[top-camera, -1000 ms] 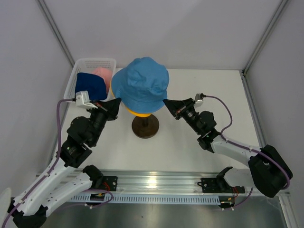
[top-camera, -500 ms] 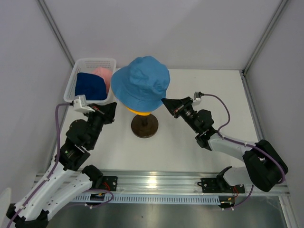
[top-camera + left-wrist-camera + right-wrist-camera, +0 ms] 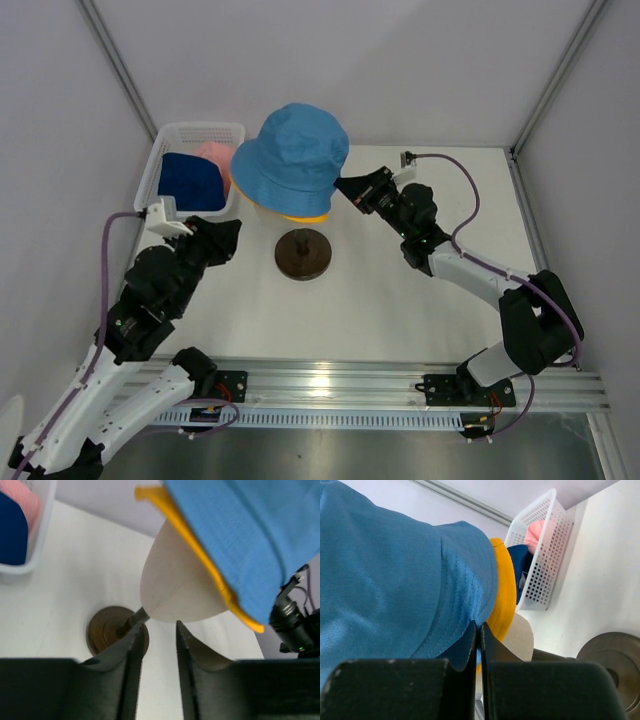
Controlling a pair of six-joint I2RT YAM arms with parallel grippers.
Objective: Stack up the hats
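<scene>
- My right gripper (image 3: 479, 632) is clamped on the light blue hat (image 3: 290, 155) brim, upper centre, to seat it over the yellow hat (image 3: 502, 590).
- My left gripper (image 3: 159, 627) stands parted, empty, below the mannequin head (image 3: 175, 590).

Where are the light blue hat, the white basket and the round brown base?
light blue hat (image 3: 295, 150): top external view, on the crown.
white basket (image 3: 205, 126): top external view, on its far rim.
brown base (image 3: 305, 263): top external view, on the near part of the disc.

Top camera looks down — 2 close wrist cameras share light blue hat (image 3: 290, 160).
</scene>
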